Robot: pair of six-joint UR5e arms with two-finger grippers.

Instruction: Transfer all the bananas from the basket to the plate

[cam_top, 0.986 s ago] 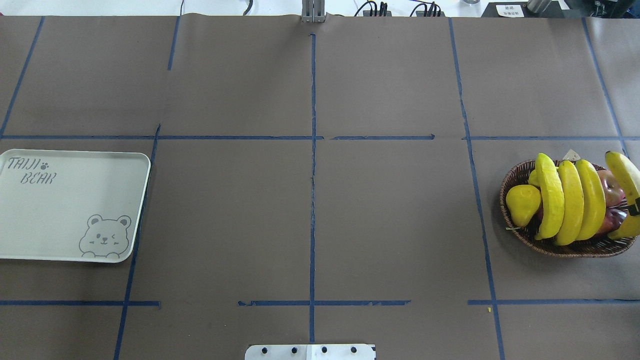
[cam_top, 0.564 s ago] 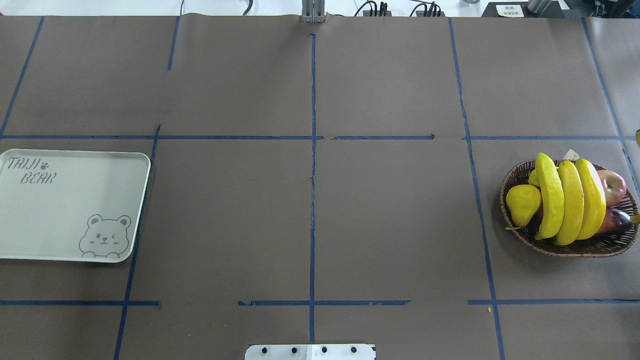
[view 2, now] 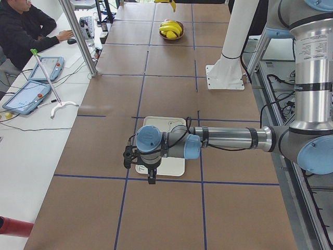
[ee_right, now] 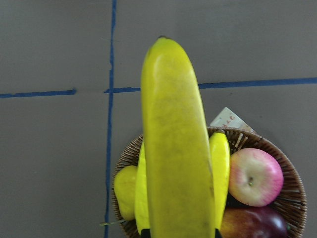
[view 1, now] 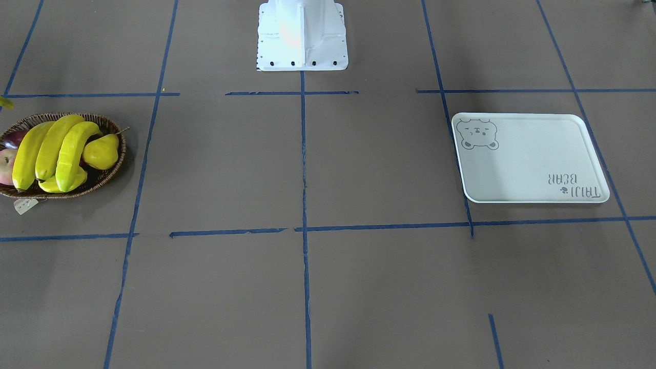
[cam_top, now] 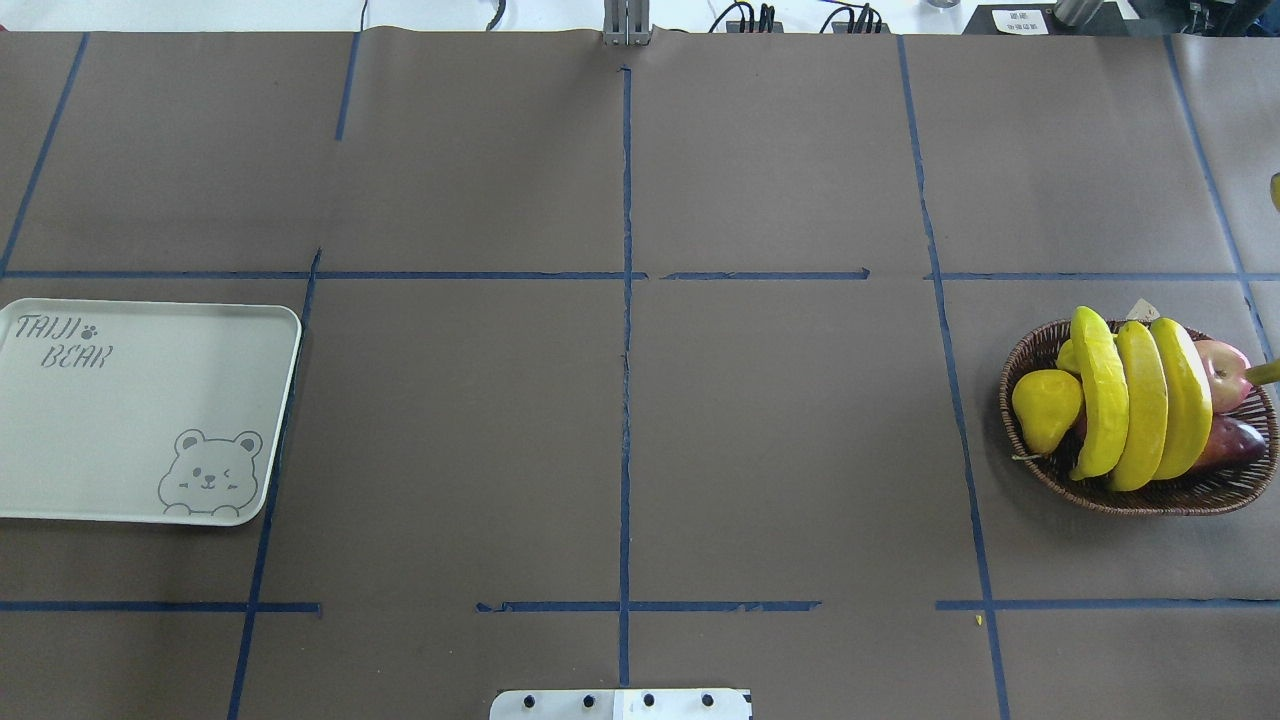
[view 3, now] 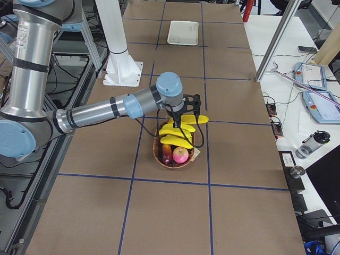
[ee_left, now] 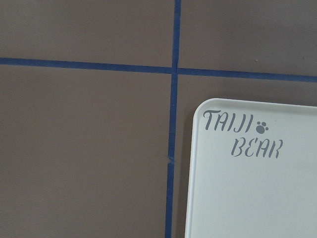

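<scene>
We hold one banana (ee_right: 173, 139) clamped in the right claw (view 3: 179, 124), above the basket (ee_right: 295, 198).
Three other bananas (cam_top: 1140, 405) lie in the basket directly below that claw, beside an apple (ee_right: 255, 176). The left claw (view 2: 151, 179) hangs over the plate (ee_left: 247, 198) corner, and it is wide open.

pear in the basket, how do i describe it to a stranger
Find the wicker basket at the right edge of the overhead view. The pear sits at its left end, beside three bananas. It is short and plump with a thin stem; the bananas are long and curved.
</scene>
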